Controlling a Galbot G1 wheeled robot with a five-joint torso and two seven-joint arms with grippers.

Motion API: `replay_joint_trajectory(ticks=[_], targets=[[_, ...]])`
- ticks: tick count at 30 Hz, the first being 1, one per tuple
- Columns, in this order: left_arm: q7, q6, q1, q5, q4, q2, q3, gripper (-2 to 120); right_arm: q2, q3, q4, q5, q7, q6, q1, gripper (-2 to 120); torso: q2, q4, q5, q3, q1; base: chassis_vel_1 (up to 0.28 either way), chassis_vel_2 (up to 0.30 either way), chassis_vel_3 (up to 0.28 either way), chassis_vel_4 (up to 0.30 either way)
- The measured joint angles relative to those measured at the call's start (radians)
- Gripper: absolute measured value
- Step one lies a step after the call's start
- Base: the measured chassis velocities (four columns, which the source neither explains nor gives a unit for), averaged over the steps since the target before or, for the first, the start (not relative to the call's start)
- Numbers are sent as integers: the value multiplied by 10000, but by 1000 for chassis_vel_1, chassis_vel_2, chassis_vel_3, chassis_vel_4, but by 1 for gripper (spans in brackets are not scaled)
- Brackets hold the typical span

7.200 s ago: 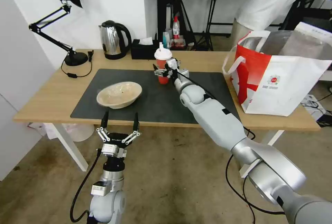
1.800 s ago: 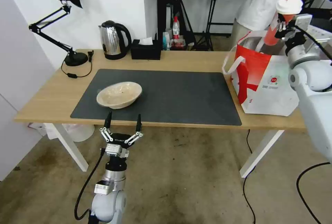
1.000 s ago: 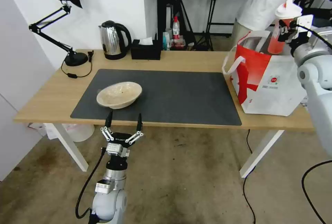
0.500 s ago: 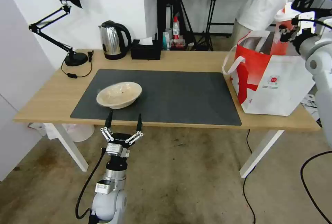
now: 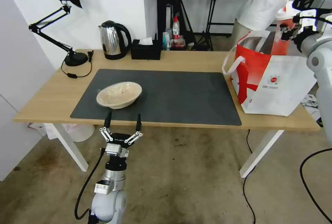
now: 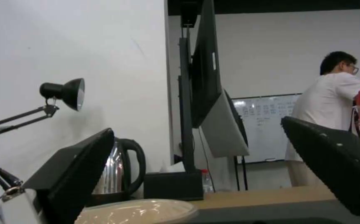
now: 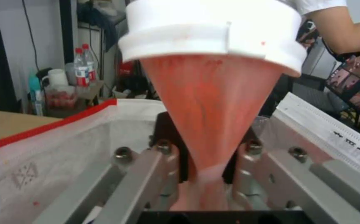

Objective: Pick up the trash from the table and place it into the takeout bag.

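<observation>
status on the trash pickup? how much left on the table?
In hand: the right claw is shut on the red drink cup, holding it over the open takeout bag, not yet released. Left: the shallow beige bowl sits on the dark grey mat, with the left claw open just short of the table's near edge. Whether anything is already bagged can't be seen.
</observation>
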Motion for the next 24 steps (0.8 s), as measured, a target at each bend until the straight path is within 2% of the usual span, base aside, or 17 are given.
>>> replay_joint_trajectory(ticks=[1,4,6,8,9,12,14,16,17,24], targets=[[0,0,0,0,0,0,0,100,0,0,0,0,0,0,0,17,0,0,0,0,0,0,0,0,0],[0,0,0,1,0,0,17,100,-68,-83,-29,-119,-116,7,3,30,0,2,0,0,0,0,0,0,0],[0,0,0,3,0,0,22,100,-84,-114,-41,-146,-157,9,9,33,0,2,0,0,0,0,0,0,0],[-2,0,-2,6,-7,-2,26,100,-112,-155,-92,-274,-324,13,48,45,0,1,0,0,0,0,0,0,0],[-2,0,-2,6,-7,-2,26,100,-112,-155,-92,-274,-324,13,48,45,0,1,0,0,0,0,0,0,0],[-3,0,4,9,-46,-2,10,100,-150,-215,-152,-332,-406,18,103,61,0,2,-1,-1,0,0,0,0,0],[-3,0,7,9,-49,-2,10,100,-160,-224,-155,-336,-420,19,106,62,0,2,0,0,1,0,0,0,0],[-3,0,35,18,-63,-1,17,100,-213,-253,-162,-352,-477,23,118,76,0,2,0,0,0,0,0,0,0],[-3,0,35,18,-63,-1,17,100,-213,-253,-162,-352,-477,23,118,76,0,2,0,0,0,0,0,0,0],[-3,0,61,55,-92,-3,59,100,-334,-300,-163,-356,-535,30,119,99,0,2,0,0,0,0,0,0,0]])
